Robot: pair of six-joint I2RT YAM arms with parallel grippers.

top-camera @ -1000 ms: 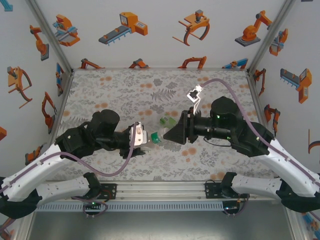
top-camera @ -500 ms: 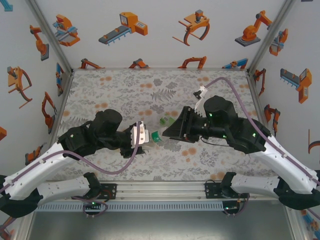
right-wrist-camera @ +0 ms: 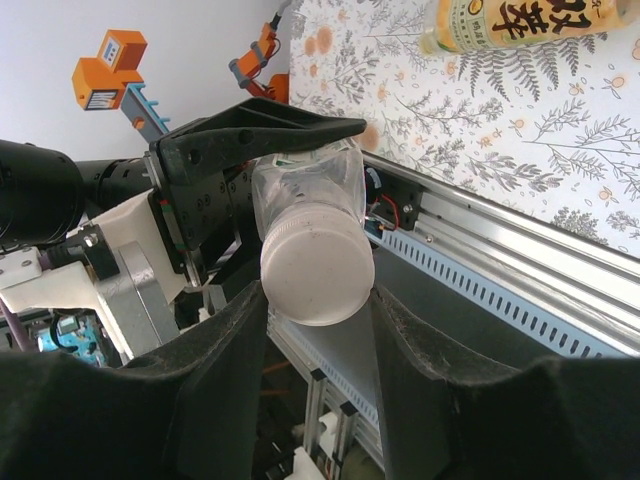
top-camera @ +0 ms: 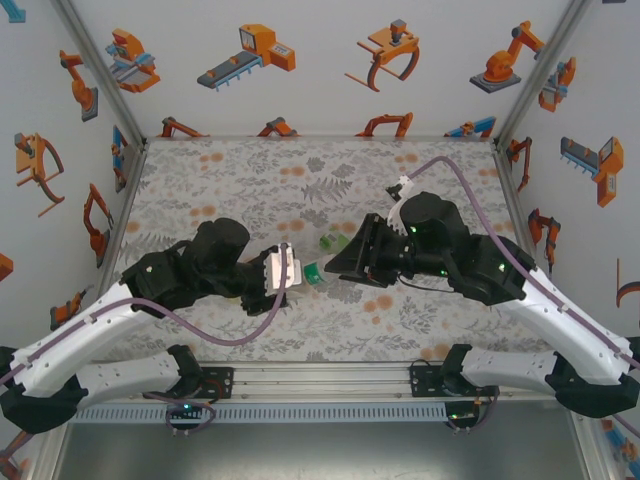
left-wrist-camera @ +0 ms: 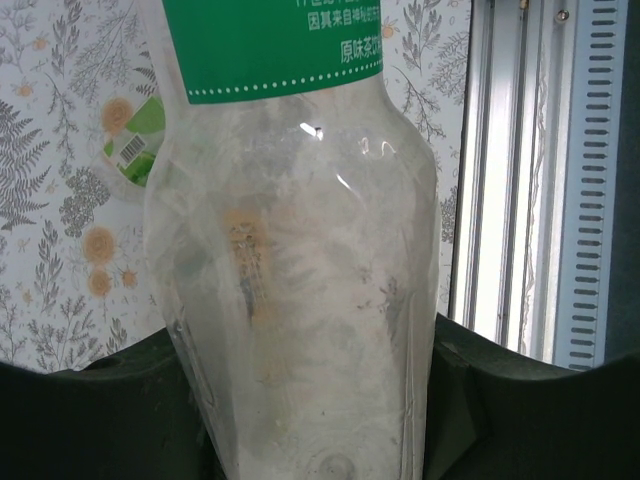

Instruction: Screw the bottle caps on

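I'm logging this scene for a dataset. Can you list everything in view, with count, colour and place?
clear bottle: one, clear with a green label, held above the table between the two arms
whitish cap: one, whitish, on the clear bottle's neck
amber bottle: one, amber with a yellow label, lying on the table
green bottle: one, green, on the table just beyond the held bottle
table: one, pale with grey ferns and orange flowers
walls: white with orange robot pictures, around the table
rail: one, silver, along the near edge
left fingers: black, closed on the clear bottle
right fingers: black, closed on the whitish cap
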